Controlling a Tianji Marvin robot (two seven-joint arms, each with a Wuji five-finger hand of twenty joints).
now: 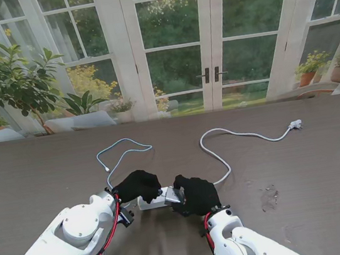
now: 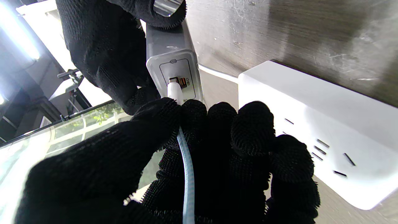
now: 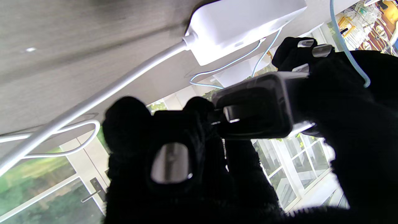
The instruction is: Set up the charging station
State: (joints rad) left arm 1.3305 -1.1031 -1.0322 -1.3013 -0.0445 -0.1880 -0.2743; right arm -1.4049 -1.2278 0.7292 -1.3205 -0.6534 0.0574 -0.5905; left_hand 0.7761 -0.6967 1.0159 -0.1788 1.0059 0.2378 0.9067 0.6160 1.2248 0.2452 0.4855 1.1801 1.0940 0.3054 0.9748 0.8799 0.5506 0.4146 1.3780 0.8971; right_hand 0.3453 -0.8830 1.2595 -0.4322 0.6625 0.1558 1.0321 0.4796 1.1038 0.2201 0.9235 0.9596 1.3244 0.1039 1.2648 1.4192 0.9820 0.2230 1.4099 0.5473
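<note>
Over the middle of the tabletop, the left hand (image 2: pixel 199 161) pinches the cable (image 2: pixel 188 168); the right hand (image 1: pixel 196 193) grips the charger (image 2: pixel 172 65).

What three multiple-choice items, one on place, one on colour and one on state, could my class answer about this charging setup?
1. Where does the power strip lie?
A. on the table
B. on the floor
C. on a shelf

2. What colour is the power strip's cord?
A. red
B. white
C. green

3. What is the state of the charging cable at the charger brick?
A. far from it
B. cut in two
C. its plug at the brick's port

Key: 1 A, it rests on the wooden top; 2 B, it curves white across the table; 3 C, the left hand holds the plug at the port while the right hand holds the brick.
</note>
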